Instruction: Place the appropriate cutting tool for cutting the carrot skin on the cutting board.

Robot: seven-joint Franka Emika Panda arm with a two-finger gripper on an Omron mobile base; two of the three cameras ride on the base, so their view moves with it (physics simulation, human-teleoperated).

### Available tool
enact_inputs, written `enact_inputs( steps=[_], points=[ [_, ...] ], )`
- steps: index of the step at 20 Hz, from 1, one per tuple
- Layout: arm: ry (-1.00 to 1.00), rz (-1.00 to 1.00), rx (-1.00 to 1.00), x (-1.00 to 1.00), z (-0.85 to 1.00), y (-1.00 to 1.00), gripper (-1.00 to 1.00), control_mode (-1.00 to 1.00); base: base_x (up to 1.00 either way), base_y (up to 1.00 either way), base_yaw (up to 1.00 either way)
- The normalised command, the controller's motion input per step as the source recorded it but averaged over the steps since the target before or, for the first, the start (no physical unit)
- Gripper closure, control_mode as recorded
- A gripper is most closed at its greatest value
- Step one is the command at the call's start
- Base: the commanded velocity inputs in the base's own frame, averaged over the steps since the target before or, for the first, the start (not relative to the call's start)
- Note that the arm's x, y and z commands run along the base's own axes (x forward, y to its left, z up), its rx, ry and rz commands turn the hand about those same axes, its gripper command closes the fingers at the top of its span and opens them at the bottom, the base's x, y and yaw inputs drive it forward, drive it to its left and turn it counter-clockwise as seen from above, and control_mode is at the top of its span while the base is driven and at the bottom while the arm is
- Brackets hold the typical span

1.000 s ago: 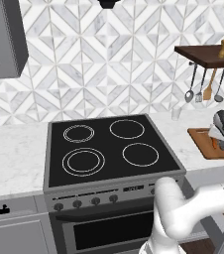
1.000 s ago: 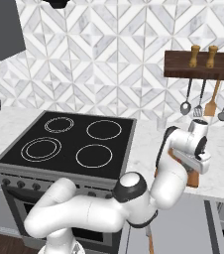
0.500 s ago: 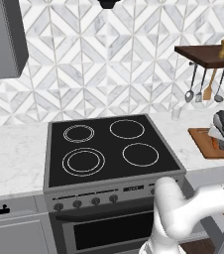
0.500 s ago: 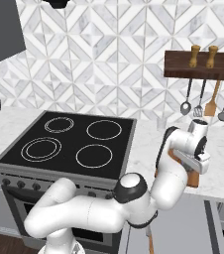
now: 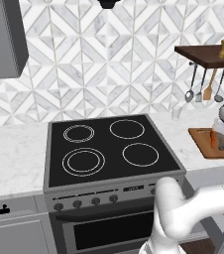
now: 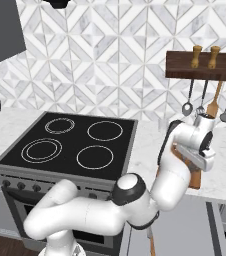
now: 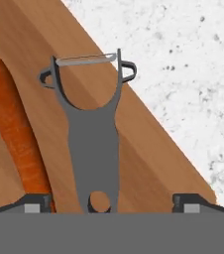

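A dark-grey Y-shaped peeler (image 7: 93, 134), the cutting tool, lies flat on the brown wooden cutting board (image 7: 148, 154), its blade pointing away from the hand. The orange carrot (image 7: 16, 134) lies on the board just beside it. My gripper (image 7: 109, 203) hovers over the peeler's handle end. It is open, one fingertip (image 7: 32, 203) on each side, well clear of the handle. In the left base view the board (image 5: 203, 144) sits on the counter right of the stove, with the carrot (image 5: 213, 139) on it and the hand above. In the right base view the gripper (image 6: 201, 159) covers most of the board (image 6: 195, 179).
White marble counter (image 7: 183, 74) surrounds the board. The black four-burner stove (image 5: 109, 149) lies to the left. A dark wall shelf (image 6: 205, 66) holds hanging spoons and an orange spatula (image 6: 216, 102) just behind the board. A small glass (image 5: 176, 114) stands by the wall.
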Motion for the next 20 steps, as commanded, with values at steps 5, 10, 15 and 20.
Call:
enact_inputs(
  steps=[5, 10, 15, 20],
  points=[
    [-0.16, 0.00, 0.00, -0.88, 0.78, 0.61, -1.00, -1.00, 0.00, 0.00, 0.00],
    [-0.22, 0.00, -0.04, -0.90, 0.54, 1.00, -1.00, -1.00, 0.00, 0.00, 0.00],
    [-0.23, 0.00, -0.13, -0.99, 0.39, 0.99, -1.00, -1.00, 0.00, 0.00, 0.00],
    [-0.19, 0.00, -0.12, -0.93, 0.45, 0.96, -1.00, -1.00, 0.00, 0.00, 0.00]
  ],
)
